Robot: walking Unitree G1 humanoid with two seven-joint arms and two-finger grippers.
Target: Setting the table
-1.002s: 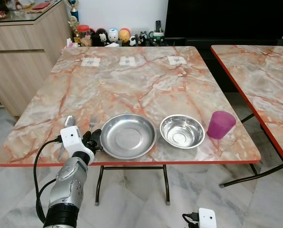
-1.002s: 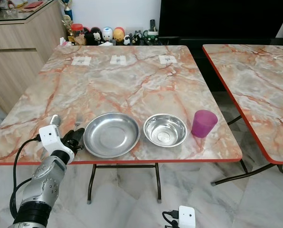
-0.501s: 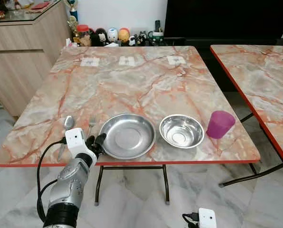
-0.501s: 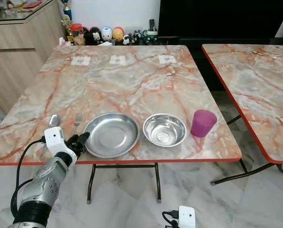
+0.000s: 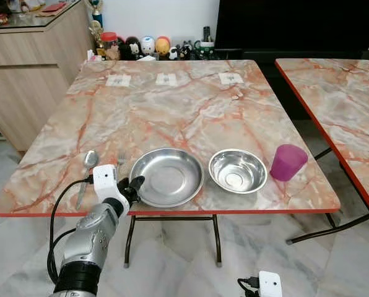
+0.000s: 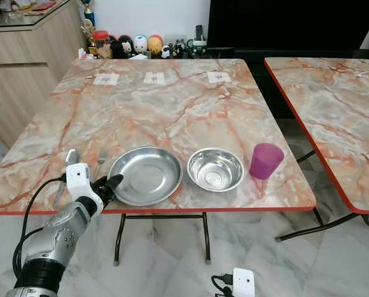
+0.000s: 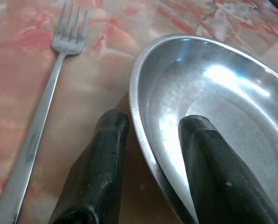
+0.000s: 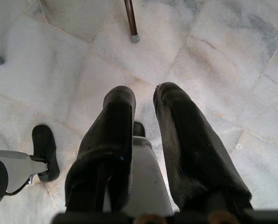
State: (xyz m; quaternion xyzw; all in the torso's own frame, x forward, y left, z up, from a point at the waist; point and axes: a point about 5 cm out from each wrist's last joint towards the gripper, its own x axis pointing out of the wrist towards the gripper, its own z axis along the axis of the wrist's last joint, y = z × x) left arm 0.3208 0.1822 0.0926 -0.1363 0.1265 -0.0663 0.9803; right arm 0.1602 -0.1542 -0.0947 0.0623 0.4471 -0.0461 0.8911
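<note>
Right gripper (image 8: 141,100): hung idle above the marble floor, my two fingers parted with nothing between them.
Left gripper (image 7: 150,140): my fingers stood spread astride the near left rim of the steel plate (image 5: 167,176), one outside on the tabletop, one inside the dish, not pinching; a placing that suits nudging or gripping the rim.
Fork (image 7: 41,114): lay flat just beside the plate, on its left, tines pointing away.
Spoon (image 5: 86,170): lay left of the fork, parallel.
Steel bowl (image 5: 238,171): stood just right of the plate.
Purple cup (image 5: 288,162): stood upright right of the bowl.
Table (image 5: 172,111): the setting sat in a row along its near edge, probably for a diner's reach.
</note>
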